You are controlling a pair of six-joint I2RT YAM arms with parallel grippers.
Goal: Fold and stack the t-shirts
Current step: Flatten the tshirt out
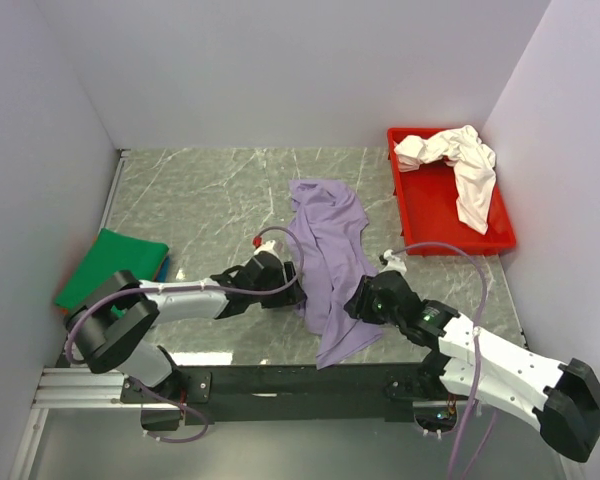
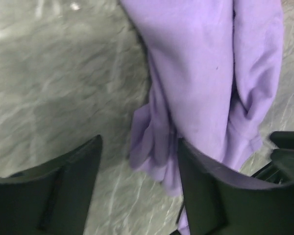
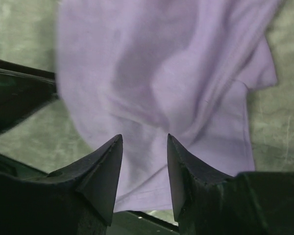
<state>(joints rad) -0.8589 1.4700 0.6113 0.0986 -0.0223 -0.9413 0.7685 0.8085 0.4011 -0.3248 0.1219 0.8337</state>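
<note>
Item: left gripper (image 2: pixel 137 183), black moulded plastic, two broad blunt fingers standing apart. The bunched left edge of the lavender t-shirt (image 1: pixel 330 245) lies in the gap and runs under one finger, but nothing is pinched. Item: right gripper (image 3: pixel 144 164), same make, pointed tips parted by a narrower gap, poised over the shirt's right side near its hem; released, holding nothing. Item: the lavender t-shirt itself, middle of the table (image 1: pixel 200 190), lying lengthwise from far to near between the two grippers, its near end reaching the table's near edge. It is crumpled and rucked into long soft folds, not yet spread or folded. Handling, as I judge it: light, limp knit cloth, matte and not slippery, with no stiffness to keep a shape, so it will sag and drag from any single pinch. It is best taken at two matching points on opposite edges, at a hem, seam or shoulder where the cloth is doubled. Item: green t-shirt (image 1: pixel 110 265), folded flat, at the near left of the table. Item: white t-shirt (image 1: pixel 460 165), a loose heap in the rigid red tray (image 1: pixel 435 205) at the far right. Table surface: hard, smooth, grey-green marble pattern with pale veins.
</note>
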